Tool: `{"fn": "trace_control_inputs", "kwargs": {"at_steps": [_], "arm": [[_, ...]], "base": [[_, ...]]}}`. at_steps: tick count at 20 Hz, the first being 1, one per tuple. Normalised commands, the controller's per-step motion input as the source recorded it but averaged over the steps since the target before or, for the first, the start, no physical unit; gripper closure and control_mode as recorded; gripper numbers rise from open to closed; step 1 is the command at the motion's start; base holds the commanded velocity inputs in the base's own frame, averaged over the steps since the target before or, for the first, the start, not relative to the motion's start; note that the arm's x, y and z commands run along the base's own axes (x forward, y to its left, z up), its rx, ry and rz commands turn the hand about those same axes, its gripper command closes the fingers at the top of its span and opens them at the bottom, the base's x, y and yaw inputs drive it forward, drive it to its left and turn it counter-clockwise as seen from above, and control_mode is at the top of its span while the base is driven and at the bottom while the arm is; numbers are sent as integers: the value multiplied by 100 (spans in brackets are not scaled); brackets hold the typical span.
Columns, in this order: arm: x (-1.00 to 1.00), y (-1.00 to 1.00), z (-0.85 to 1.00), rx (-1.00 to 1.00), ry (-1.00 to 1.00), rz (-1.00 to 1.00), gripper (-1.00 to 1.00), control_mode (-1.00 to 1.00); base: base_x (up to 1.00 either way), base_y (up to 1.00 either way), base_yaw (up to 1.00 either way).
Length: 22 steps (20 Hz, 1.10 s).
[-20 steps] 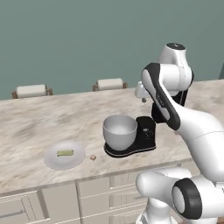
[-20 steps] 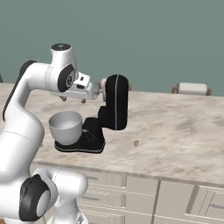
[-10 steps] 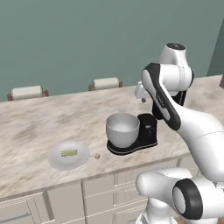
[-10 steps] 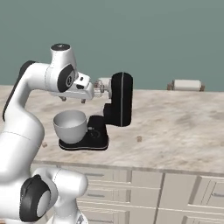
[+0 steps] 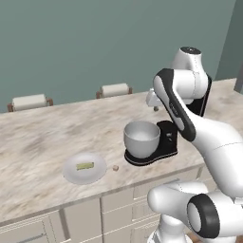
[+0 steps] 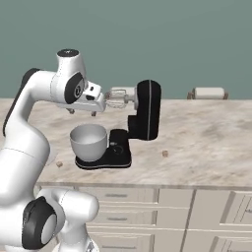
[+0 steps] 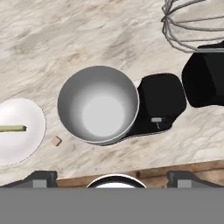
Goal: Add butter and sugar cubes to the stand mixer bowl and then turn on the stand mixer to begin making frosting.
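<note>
1. Stand mixer, glossy black, centre frame; any marking on it is too small to read.
2. Stand mixer bowl, silver-grey, seated on the mixer base.
3. Butter, on white plate, lower left.
4. Sugar cube, on counter between plate and bowl.
5. Gripper, raised above the bowl, fingers spread apart, holding nothing.

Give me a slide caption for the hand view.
Empty stand mixer bowl on the black stand mixer; butter waits on the plate.
</note>
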Motion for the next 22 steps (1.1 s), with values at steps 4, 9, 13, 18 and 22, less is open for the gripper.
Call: {"fn": "trace_control_inputs", "kwargs": {"at_steps": [4,9,13,18,22], "arm": [[0,0,0,0,0,0,-100,100],[0,0,0,0,0,0,-100,100],[0,0,0,0,0,0,-100,-100],[0,-1,0,0,0,0,-100,-100],[0,-17,0,2,0,0,-100,-100]], "base": [[-6,42,-14],[0,21,-4],[0,0,0],[0,0,0],[0,0,0]]}}
